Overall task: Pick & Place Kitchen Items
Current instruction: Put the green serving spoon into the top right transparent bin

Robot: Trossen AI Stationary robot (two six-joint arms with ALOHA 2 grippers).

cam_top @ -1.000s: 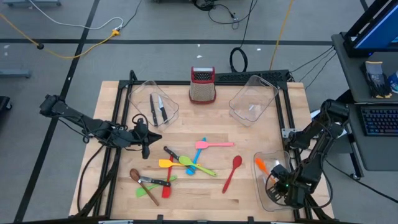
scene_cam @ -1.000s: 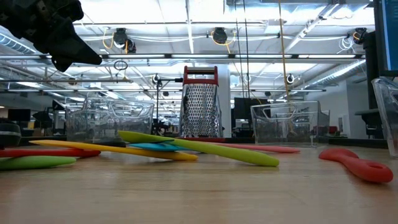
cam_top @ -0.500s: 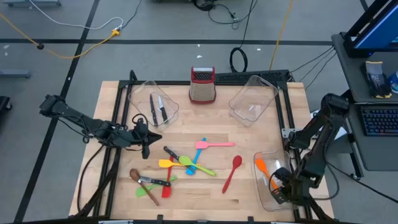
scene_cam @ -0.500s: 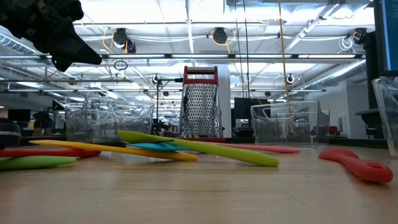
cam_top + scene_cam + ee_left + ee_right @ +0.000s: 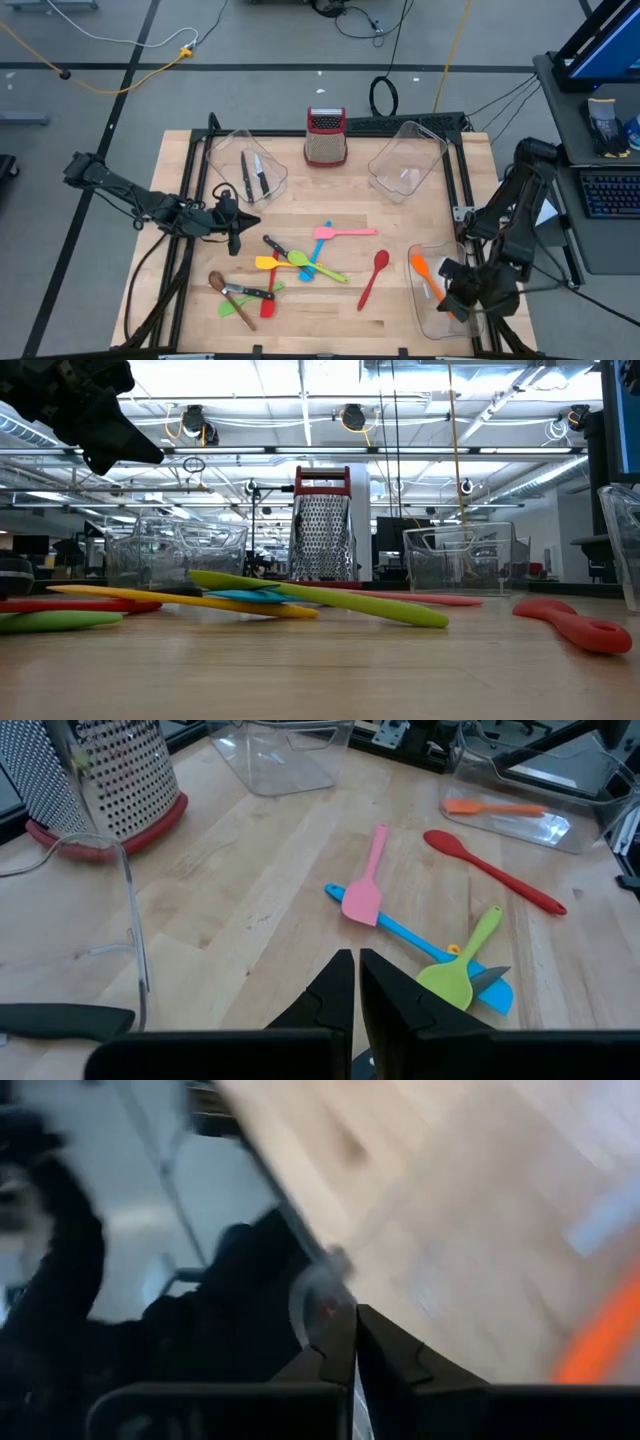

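While both arms sit at opposite table sides, the views read as follows.

High view, surroundings: box grater [image 5: 326,135] stands at the far edge between two clear bins; the far-left bin [image 5: 246,168] holds two knives [image 5: 253,175].
High view, task items: red spoon [image 5: 373,277], pink spatula [image 5: 343,232] and a crossed pile of utensils [image 5: 298,262] lie mid-table; a second pile [image 5: 243,296] lies nearer the front-left.
High view, open room: bare wood separates the grater from the utensils.
High view, claws: left gripper [image 5: 237,222] hovers beside the far-left bin; right gripper [image 5: 462,298] is over the near-right bin [image 5: 424,320], which holds an orange spatula [image 5: 422,270].

Low view: green spatula [image 5: 330,600] and yellow spatula [image 5: 190,599] lie before the grater.

Left wrist view: fingers [image 5: 335,988] pressed together, empty.

Right wrist view: fingers [image 5: 338,1342] pressed together, empty; picture blurred.
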